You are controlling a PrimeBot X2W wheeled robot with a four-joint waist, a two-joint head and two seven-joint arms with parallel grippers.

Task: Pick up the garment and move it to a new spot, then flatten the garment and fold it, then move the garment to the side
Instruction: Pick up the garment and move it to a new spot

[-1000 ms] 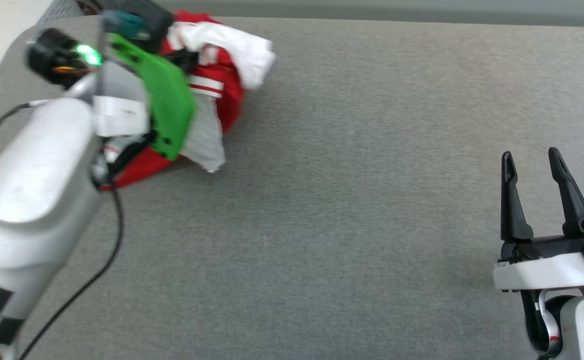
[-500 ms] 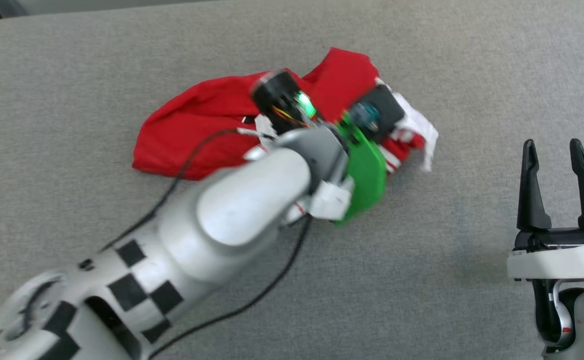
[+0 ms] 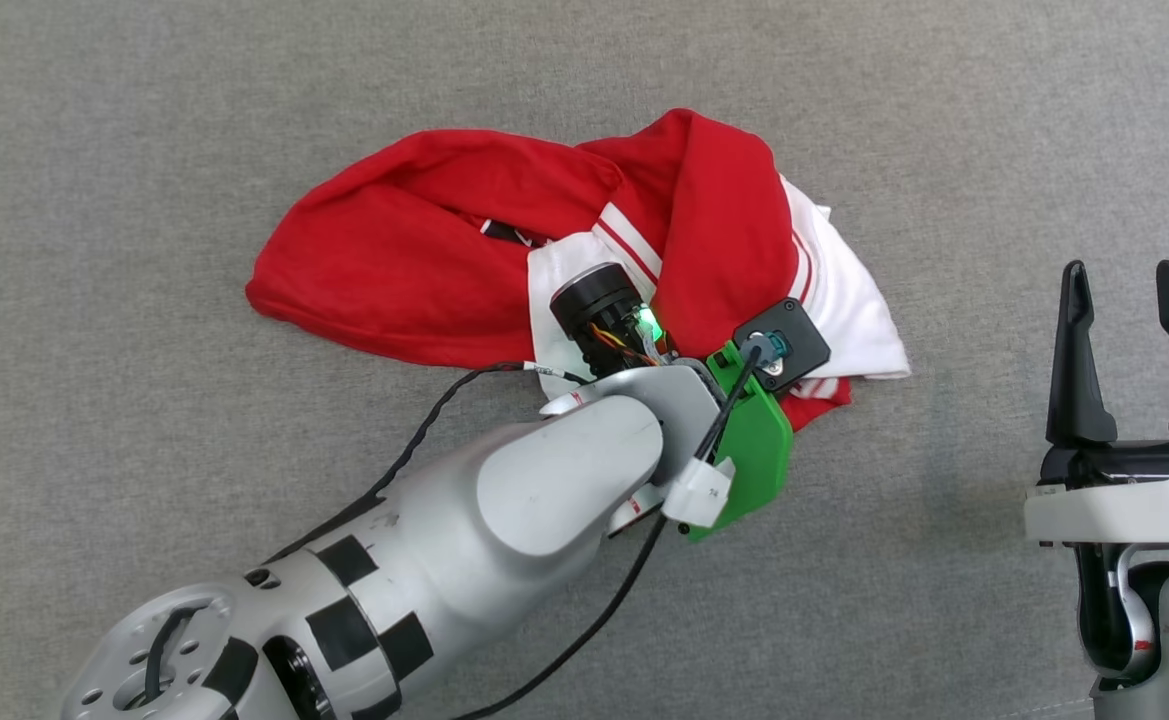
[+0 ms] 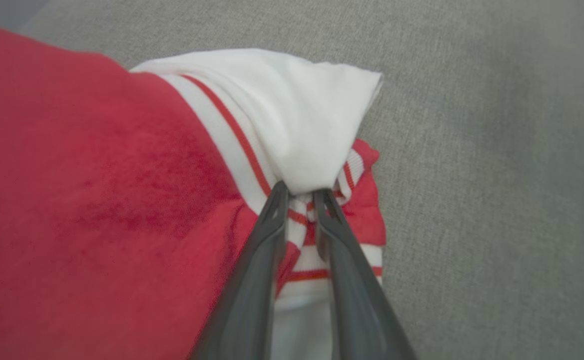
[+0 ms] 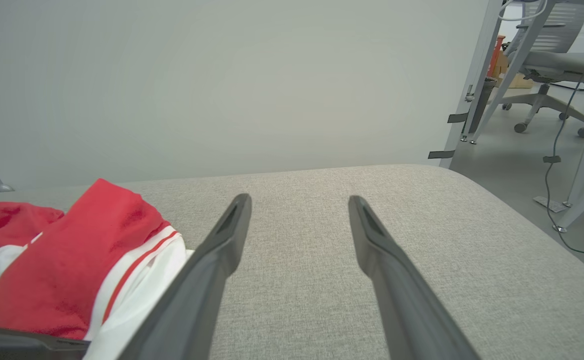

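Garment (image 3: 414, 250) lies bunched on the grey counter (image 3: 944, 120), near its middle. Left hand (image 4: 300, 190) is letting go of the striped sleeve hem, probably chosen because a hem gives a firm edge for dragging the cloth. Right hand (image 3: 1122, 275), fingers apart, stands well to the right and holds nothing, likely ready for the flattening.

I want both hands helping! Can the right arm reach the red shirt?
Probably yes. The right end effector is open, with just grey surface between it and the garment, which the left end effector is releasing.
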